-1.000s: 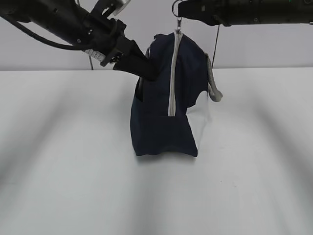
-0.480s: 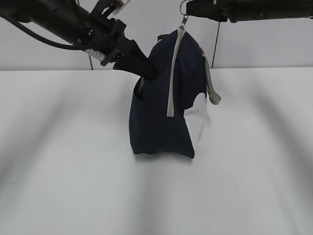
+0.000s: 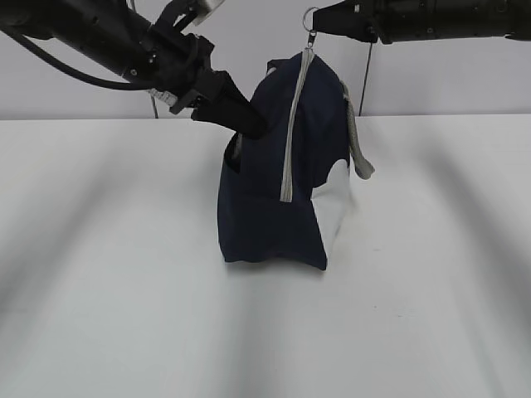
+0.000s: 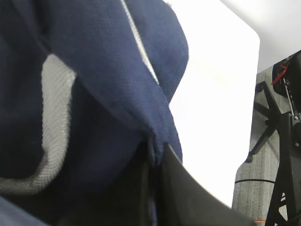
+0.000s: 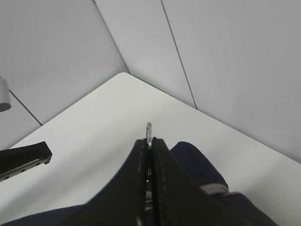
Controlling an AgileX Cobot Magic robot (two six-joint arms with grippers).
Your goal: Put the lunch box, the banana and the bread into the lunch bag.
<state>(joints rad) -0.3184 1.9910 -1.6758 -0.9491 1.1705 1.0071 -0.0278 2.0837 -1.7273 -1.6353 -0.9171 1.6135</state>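
Observation:
The dark navy lunch bag (image 3: 265,191) with a white lower panel (image 3: 333,211) stands on end on the white table (image 3: 108,290), its grey zipper (image 3: 292,137) running down the front. My left gripper (image 3: 249,123) is shut on a fold of the bag's fabric (image 4: 157,141) at its upper left. My right gripper (image 3: 319,23) is shut on the metal ring pull (image 3: 310,16) above the bag; the ring (image 5: 149,129) shows between the fingers. Lunch box, banana and bread are out of view.
A grey loop handle (image 3: 358,145) hangs at the bag's right side. A grey wall (image 3: 431,79) stands behind the table. In the left wrist view the table edge and a dark stand (image 4: 277,132) show at right.
My right gripper has moved the ring pull across and slightly down. The bag has shifted only slightly and its white panel still shows. The left gripper stays put.

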